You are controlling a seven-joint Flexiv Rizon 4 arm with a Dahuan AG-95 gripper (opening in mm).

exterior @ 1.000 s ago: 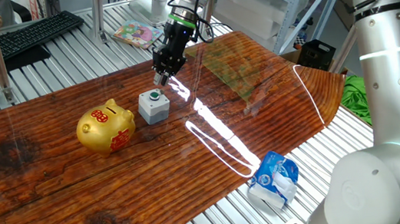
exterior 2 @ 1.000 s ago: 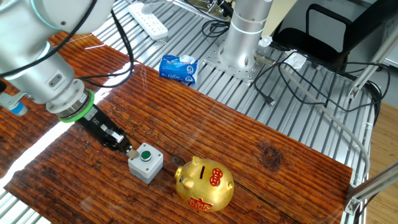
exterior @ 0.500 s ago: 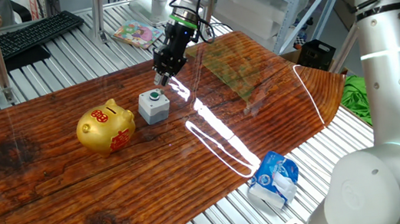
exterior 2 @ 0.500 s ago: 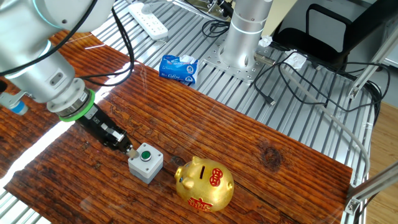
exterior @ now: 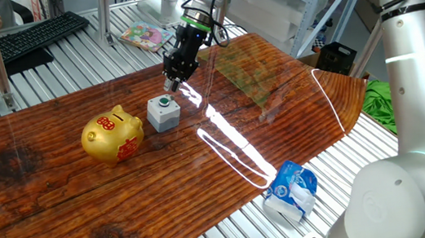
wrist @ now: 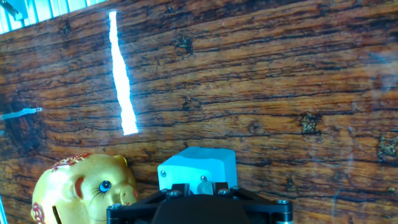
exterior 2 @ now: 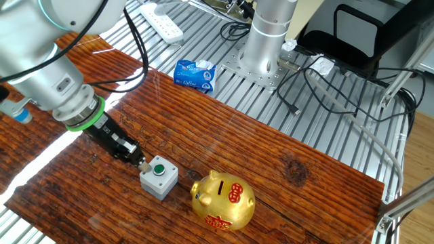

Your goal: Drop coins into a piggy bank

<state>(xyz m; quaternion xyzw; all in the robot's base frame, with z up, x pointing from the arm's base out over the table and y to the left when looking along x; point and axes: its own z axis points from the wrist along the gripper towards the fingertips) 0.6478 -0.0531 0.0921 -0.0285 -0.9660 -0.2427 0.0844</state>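
gold piggy bank [exterior: 112, 135] stands on the wooden worktop [exterior: 292, 100], just beside a small grey box with a green button [exterior: 163, 112]. the gripper [exterior: 170, 83] hovers just past that box, jaws narrow and apparently pinching something small, too tiny to identify.

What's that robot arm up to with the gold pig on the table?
The arm's gripper hangs just above the wooden table, beside a small grey box with a green button. The gold piggy bank sits untouched on the box's other side. Whether the fingers hold a coin is too small to tell.
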